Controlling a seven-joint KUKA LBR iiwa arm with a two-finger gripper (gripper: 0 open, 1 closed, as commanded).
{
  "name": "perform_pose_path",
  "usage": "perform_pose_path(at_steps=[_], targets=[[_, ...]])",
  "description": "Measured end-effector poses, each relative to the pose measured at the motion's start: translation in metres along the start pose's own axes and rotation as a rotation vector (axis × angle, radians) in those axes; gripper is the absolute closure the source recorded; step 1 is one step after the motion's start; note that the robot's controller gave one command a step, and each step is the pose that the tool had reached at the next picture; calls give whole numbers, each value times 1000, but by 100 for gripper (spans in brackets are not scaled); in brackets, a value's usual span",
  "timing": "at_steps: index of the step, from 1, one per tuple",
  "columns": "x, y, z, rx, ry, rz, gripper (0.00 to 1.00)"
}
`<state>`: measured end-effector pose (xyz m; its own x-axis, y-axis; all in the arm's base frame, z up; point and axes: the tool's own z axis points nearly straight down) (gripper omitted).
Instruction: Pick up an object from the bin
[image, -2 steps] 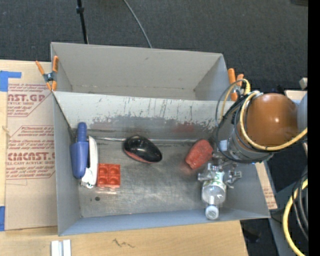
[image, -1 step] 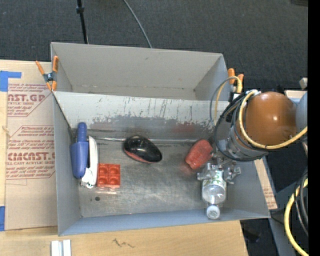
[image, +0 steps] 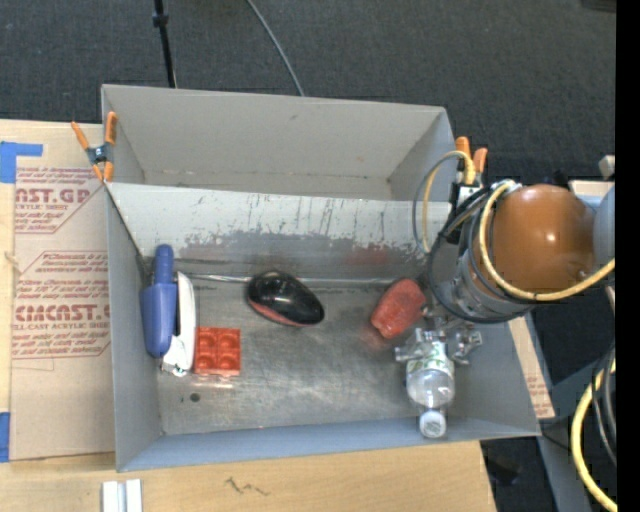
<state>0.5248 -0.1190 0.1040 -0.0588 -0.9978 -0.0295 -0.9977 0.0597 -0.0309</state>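
Your gripper (image: 437, 346) stands over the far end of a clear bottle (image: 431, 388) at the near right of the bin (image: 300, 170). You cannot tell how wide it is set. A red lump (image: 398, 306) lies just to the left, a black mouse (image: 285, 298) mid-bin, and an orange brick (image: 217, 351) and blue tool (image: 160, 305) by the left wall.

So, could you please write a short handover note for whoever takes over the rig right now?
Hand: low at the right end of the bin, over the back end of a clear plastic bottle. A grasp is not confirmed.
Bottle: lying near the front right corner, cap toward the front wall.
Others: red lump just left of the hand, black computer mouse mid-bin, orange toy brick and blue-and-white tool at the left end.
Done: hand brought down at the bottle.
Left: secure a grip and lift it out.
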Motion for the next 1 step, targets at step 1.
perform_pose_path(at_steps=[1], targets=[[1,-1,-1,8,2,-188,100]])
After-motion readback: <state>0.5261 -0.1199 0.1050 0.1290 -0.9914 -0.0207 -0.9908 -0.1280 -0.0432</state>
